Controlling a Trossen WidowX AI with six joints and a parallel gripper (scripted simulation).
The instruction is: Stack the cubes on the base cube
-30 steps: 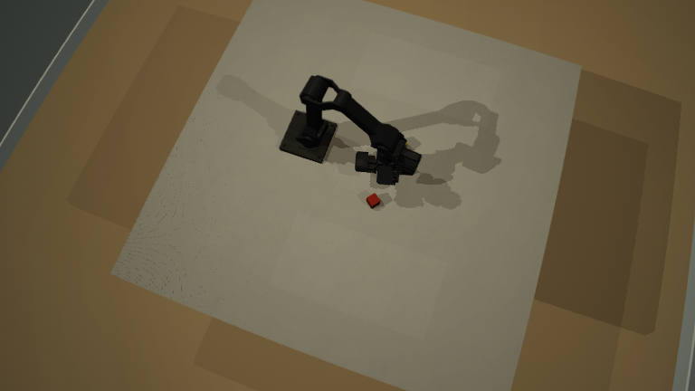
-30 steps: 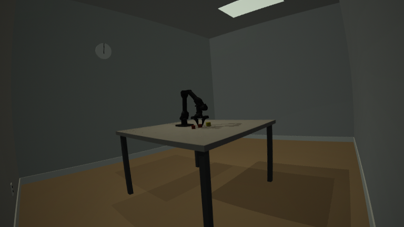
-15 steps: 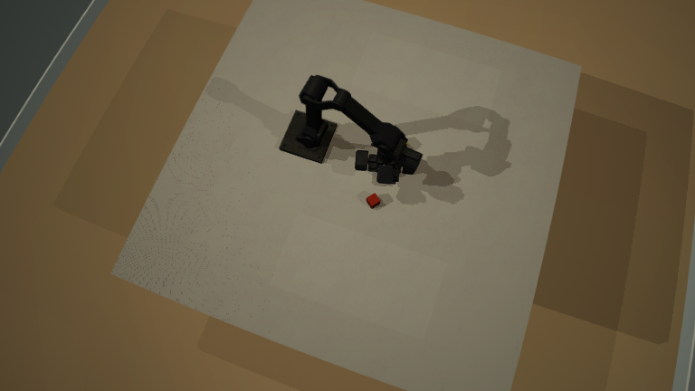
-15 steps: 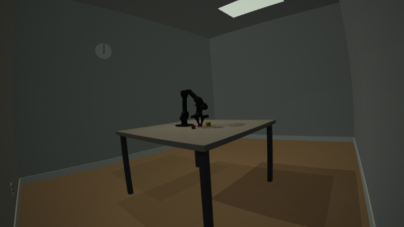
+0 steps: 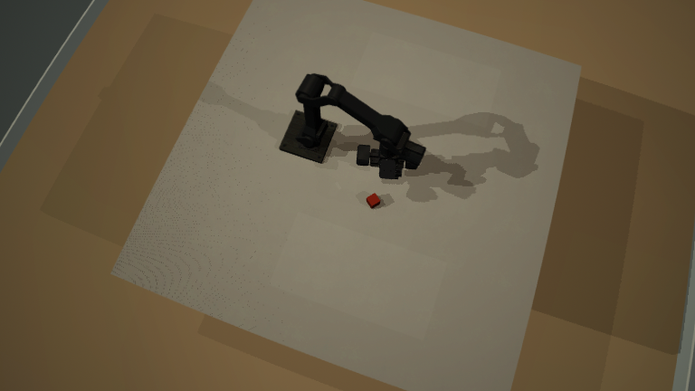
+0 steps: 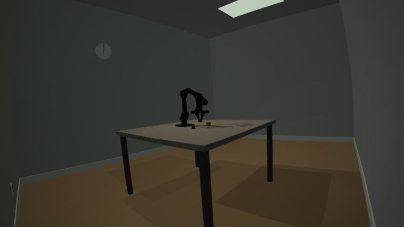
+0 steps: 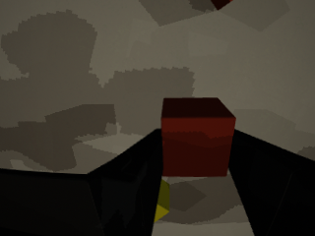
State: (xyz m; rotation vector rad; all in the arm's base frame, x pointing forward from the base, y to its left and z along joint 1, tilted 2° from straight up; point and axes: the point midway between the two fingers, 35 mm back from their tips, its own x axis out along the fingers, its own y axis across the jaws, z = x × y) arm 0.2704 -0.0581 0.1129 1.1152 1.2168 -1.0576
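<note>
My gripper is shut on a red cube and holds it above the table, between both fingers. In the top view the arm hides the held cube. The other red cube lies on the table; its corner also shows at the top of the wrist view. The yellow base cube stands on the table, to the right of the held cube in the exterior view. The left finger partly hides it in the wrist view, and the arm hides it in the top view.
The pale table carries the arm's dark base plate. The arm's shadow falls across the table on the right side in the top view. The table's edges drop to the floor on all sides.
</note>
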